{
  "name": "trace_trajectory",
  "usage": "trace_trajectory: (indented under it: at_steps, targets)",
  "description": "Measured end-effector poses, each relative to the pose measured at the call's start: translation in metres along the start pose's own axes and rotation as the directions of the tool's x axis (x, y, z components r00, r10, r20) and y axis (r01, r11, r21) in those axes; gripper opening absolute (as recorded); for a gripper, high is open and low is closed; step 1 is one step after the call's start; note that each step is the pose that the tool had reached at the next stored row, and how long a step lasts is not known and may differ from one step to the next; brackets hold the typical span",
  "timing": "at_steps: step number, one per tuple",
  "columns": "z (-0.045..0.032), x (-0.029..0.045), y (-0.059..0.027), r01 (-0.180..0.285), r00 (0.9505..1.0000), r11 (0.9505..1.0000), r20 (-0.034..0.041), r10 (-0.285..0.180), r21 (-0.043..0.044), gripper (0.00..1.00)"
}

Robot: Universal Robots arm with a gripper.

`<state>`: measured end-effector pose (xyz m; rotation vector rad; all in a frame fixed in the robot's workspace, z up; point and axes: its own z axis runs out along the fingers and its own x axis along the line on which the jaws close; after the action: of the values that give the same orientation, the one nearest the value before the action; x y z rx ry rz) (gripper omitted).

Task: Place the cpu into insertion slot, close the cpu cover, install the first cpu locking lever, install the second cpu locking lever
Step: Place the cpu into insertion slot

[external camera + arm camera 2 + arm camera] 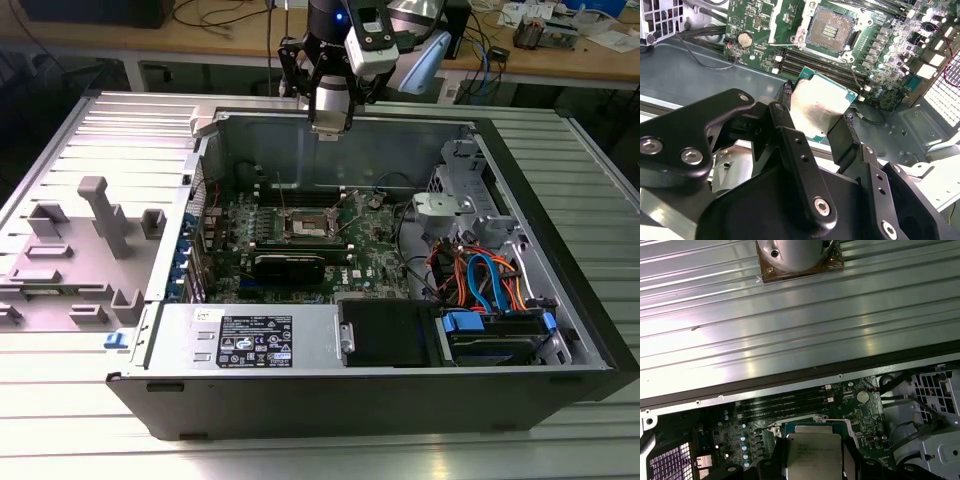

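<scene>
**Cpu gripped over the case's back wall, insertion slot bare below it**

The cpu [822, 107] is off the board and in the air, clamped by two opposite edges between the black fingers [785, 107] of the hand [817, 106]. Its silver top faces the camera in both wrist views [812, 456]. The hand is thus clenched on the chip and carries nothing else.

The insertion slot [832, 30] lies lower than the chip and further into the computer case [340, 150]. In the exterior view the hand [329, 128] hangs above the case's far wall, while the slot [310, 228] sits on the motherboard [380, 255] on the nearer side of that wall. The way from chip to slot therefore looks to run inward over the wall and then downward. The chip is square, so no long axis matters. Its edges seem roughly parallel to the slot's edges in the second wrist view, though a small twist cannot be ruled out.

The slot's contact field is bare, with nothing seated in it. Whether the cpu cover stands fully open cannot be told.

Beside the slot, on its side toward the hand, run the long memory slots [815, 60]. Further from it the case holds coloured cables [480, 275]. The case stands on a ribbed metal bench [300, 455], which also carries a grey fixture [100, 215] well apart from the slot.
</scene>
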<state>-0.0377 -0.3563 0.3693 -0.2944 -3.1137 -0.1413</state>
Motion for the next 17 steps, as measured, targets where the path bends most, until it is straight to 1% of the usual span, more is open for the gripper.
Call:
trace_trajectory:
  at_steps: [5, 8, 9, 12, 17]
  targets:
    - [0.0008, 0.0000, -0.0001, -0.039, 0.9992, 0.9992, 0.0038, 0.039, 0.0009, 0.54]
    - [0.0019, 0.0000, -0.0002, -0.078, 0.9969, 0.9969, 0.0072, 0.078, -0.0002, 0.54]
    - [0.0020, 0.0000, -0.0002, -0.085, 0.9964, 0.9964, 0.0078, 0.085, -0.0002, 0.54]
    - [0.0023, 0.0000, -0.0005, -0.096, 0.9953, 0.9953, 0.0084, 0.096, -0.0005, 0.54]
    - [0.0023, -0.0001, -0.0005, -0.097, 0.9952, 0.9952, 0.0086, 0.097, -0.0006, 0.54]
